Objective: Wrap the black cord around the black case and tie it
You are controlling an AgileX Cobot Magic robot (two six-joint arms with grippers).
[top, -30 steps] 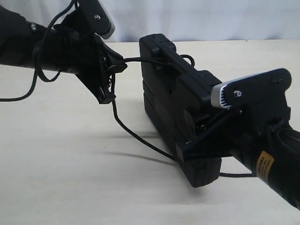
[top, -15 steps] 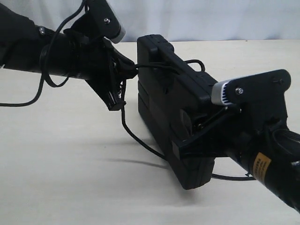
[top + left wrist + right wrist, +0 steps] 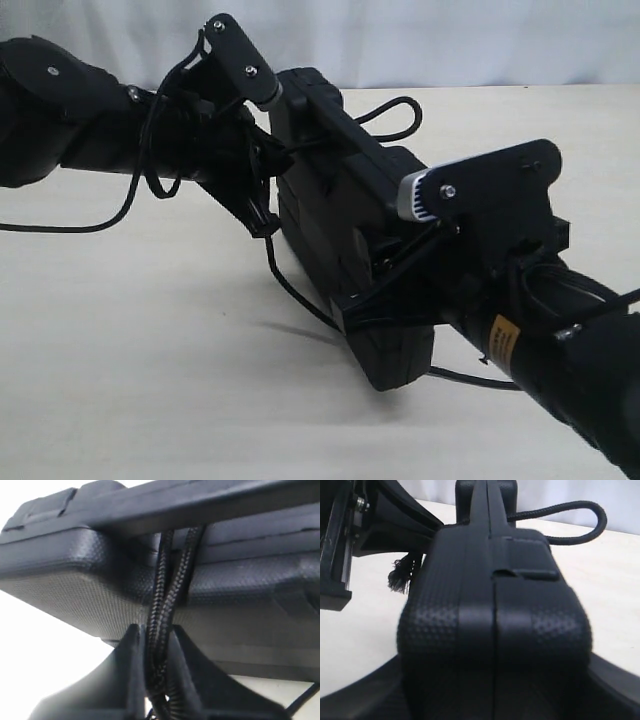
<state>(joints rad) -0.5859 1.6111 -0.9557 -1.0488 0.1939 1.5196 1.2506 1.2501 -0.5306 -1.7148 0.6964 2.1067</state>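
Step in hand: the wrap. You are carrying the black cord [image 3: 165, 610] round the black case [image 3: 340, 230]. No knot shows on the case, so I judge the tying still to come.

Left gripper [image 3: 154, 640]: clenched on two strands of the cord side by side, just beside the case's far end, at 10 o'clock from the case's middle in the exterior view.

Right gripper [image 3: 385, 290]: clamped across the near end of the case, one finger on each broad face, at 5 o'clock from its middle.

Case, position: at the centre of the exterior view, held on edge with its long axis running from 11 o'clock to 5 o'clock. It seems to hang clear of the table [image 3: 150, 380], though contact at the low corner cannot be ruled out.

Case, appearance: matt black with a pebbled texture, a seam down the narrow edge and a small latch recess.

Cord, appearance: thin and braided, with a frayed tip [image 3: 400, 580] close to the left gripper.

Cord, path: from the left gripper the strands run into a groove in the case. A loose bight [image 3: 590, 515] stands out at 1 o'clock. One strand drops from 9 o'clock under the case and trails out at 5 o'clock.

Next move, as judged: keep the case steady in your right grip, draw the slack tight with the left, and bring the free end to where it can be crossed and tied.
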